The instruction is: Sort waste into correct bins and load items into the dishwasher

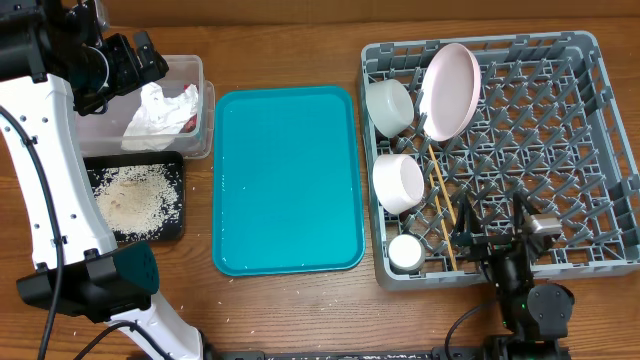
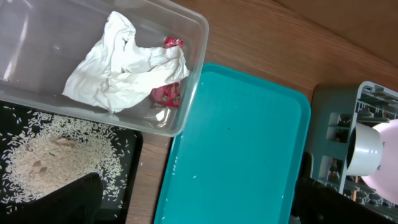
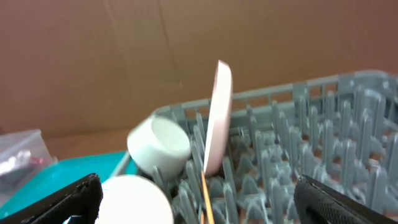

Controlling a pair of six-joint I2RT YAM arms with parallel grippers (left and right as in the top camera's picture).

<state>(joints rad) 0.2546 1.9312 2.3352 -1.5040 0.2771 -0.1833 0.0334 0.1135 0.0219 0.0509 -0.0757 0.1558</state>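
While the left gripper (image 2: 202, 202) and right gripper (image 3: 198, 188) gape empty, the napkin (image 2: 121, 68) lies in the clear tub (image 2: 188, 102), rice (image 2: 50, 155) in the black tray (image 2: 132, 152)

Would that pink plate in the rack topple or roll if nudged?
Probably neither: the pink plate leans on edge between pegs of the grey rack, which should block rolling. It looks rigid, not bendy. Its smooth rim might slip when gripped.

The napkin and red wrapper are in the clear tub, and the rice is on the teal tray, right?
Not quite. The rice lies in the black tray, not the teal tray, as the overhead view shows. The napkin and wrapper are in the clear tub.
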